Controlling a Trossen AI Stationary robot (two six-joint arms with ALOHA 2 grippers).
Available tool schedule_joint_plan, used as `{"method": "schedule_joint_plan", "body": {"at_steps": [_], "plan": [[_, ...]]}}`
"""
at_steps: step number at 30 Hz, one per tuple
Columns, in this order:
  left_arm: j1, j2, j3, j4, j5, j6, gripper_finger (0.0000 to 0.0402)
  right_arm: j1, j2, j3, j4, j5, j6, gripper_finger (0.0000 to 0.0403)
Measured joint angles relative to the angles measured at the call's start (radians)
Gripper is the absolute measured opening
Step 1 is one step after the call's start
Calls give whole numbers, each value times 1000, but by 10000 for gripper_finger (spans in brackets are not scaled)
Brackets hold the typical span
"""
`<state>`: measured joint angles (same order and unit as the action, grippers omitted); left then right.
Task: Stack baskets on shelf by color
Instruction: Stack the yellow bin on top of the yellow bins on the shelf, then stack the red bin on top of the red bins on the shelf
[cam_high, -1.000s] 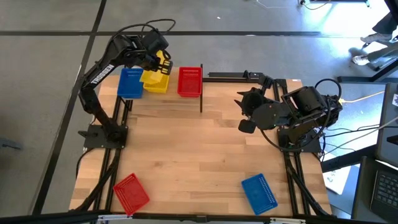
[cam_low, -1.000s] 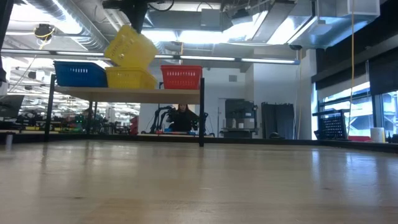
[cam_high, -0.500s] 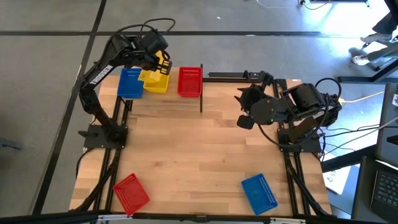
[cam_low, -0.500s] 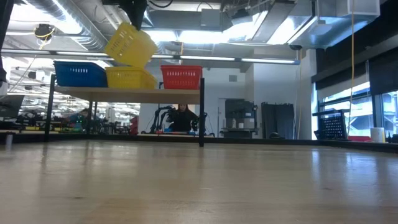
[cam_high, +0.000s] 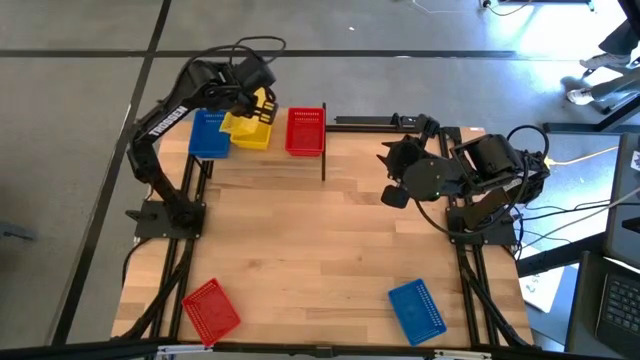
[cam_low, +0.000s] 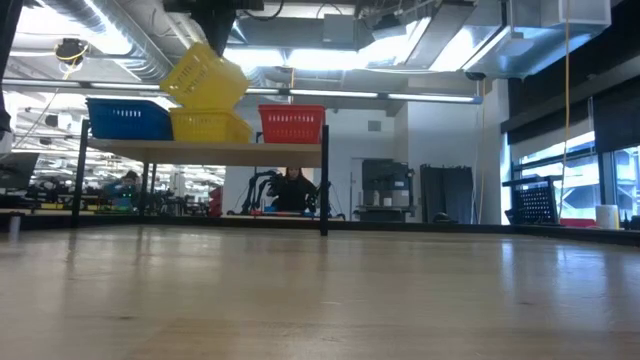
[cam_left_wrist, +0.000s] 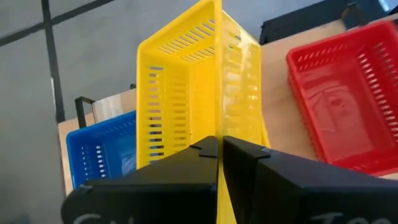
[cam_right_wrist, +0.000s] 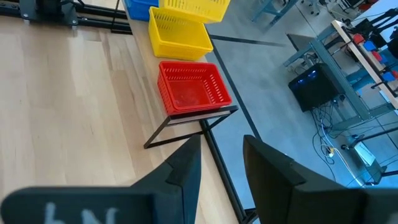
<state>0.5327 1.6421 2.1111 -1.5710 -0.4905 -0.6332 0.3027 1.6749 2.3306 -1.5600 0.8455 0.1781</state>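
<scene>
Over the shelf, the left gripper is clamped on a tilted yellow basket's wall above the yellow stack, so levelling and nesting it seems next, while the right gripper waits open over the table.

**Baskets on and off the shelf**

I see the light wooden plank shelf holding blue, yellow and red mesh plastic baskets; another yellow basket hangs tilted above. A red and a blue basket lie near.
</scene>
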Motion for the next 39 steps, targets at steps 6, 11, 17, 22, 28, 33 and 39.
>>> {"method": "schedule_joint_plan", "body": {"at_steps": [6,11,17,22,28,33,39], "plan": [[0,0,-73,0,-5,-3,0,0,0,0,0,0,-1,117],[1,0,-83,2,31,27,8,0,0,0,0,0,-5,117],[1,2,-83,1,35,43,32,0,0,0,0,0,-6,117],[1,2,-83,0,35,44,57,0,0,0,0,0,-6,117],[1,2,-72,0,26,42,71,0,0,0,0,0,-5,117],[-33,0,-10,0,123,148,67,0,0,0,-2,-11,-4,117],[-147,-20,13,0,333,329,67,1,-2,0,-13,-169,-8,117]]}}
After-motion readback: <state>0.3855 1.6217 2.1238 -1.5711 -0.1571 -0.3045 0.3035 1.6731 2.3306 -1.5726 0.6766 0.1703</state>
